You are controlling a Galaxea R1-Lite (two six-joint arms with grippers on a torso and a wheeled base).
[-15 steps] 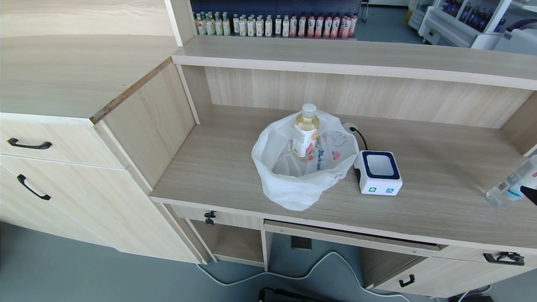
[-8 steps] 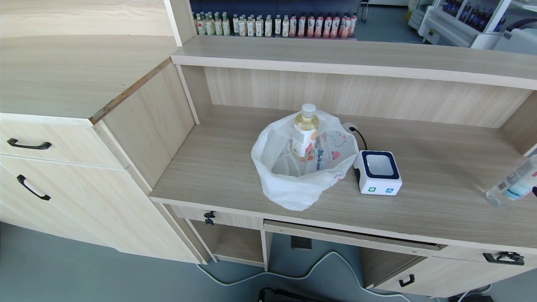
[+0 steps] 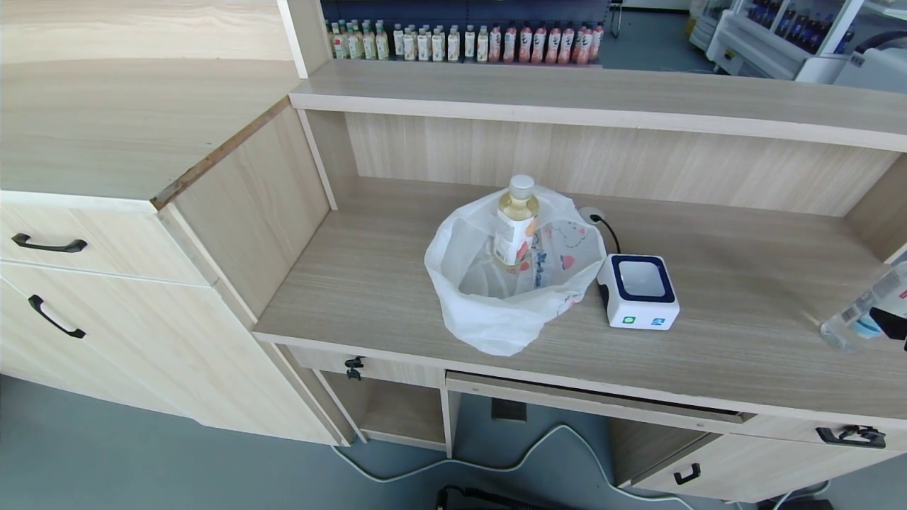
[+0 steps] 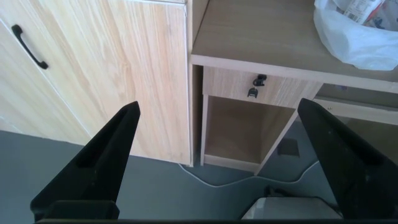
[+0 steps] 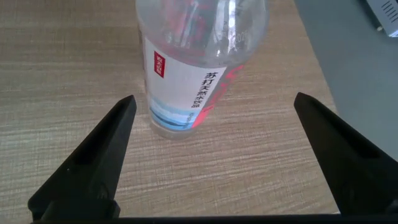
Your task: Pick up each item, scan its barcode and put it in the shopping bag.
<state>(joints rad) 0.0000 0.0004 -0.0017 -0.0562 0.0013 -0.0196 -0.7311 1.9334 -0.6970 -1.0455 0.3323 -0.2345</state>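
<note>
Tea bottle [image 3: 516,219] already sits in the bag [image 3: 496,322], water bottle [image 5: 189,74] waits unscanned on the counter [image 3: 744,326], right gripper [image 5: 214,99] spread wide.

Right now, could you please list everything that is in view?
shopping bag: one, white, open on the counter's middle
tea bottle: one, yellowish with white cap, upright inside the bag
scanner: one, white with dark blue frame, right of the bag
clear bottle: one, transparent, labelled, counter's right end
counter: one, light wood
shelf bottles: one row, mixed colours, far behind
right gripper: one, black, open at the clear bottle
left gripper: one, black, open, low before the cabinet
</note>
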